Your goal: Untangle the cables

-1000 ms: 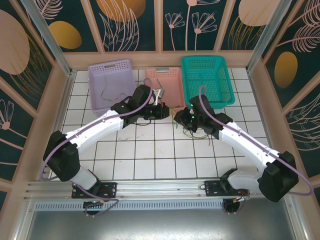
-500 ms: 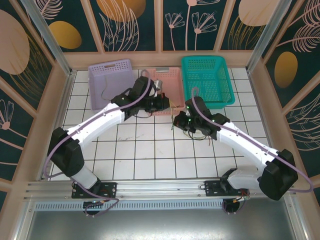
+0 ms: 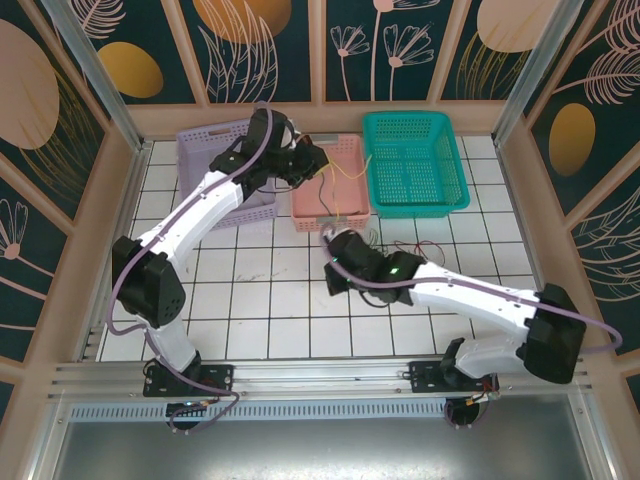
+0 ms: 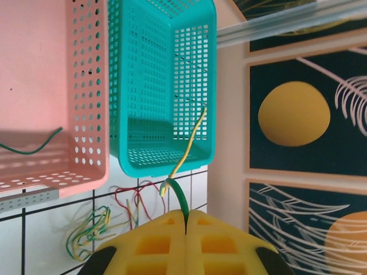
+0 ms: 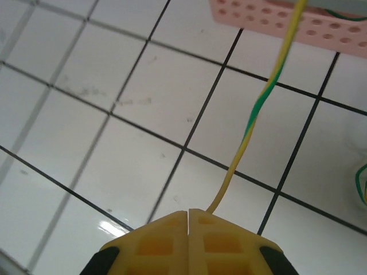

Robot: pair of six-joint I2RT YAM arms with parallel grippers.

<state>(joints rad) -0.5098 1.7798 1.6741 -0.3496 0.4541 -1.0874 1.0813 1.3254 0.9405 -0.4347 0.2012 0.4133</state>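
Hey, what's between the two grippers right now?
A yellow-green cable crosses the pink basket there, in the top view. Both the left gripper and the right gripper pinch it, per the wrist views.

Two robot arms. The left arm (image 3: 205, 205) and right arm (image 3: 470, 297) have glossy white shells with black joint housings behind the jaws. A thick lilac hose (image 3: 111, 305) trails along each. The left gripper (image 4: 187, 220) and right gripper (image 5: 188, 213) have yellow, waffle-recessed jaws with black outer corners.
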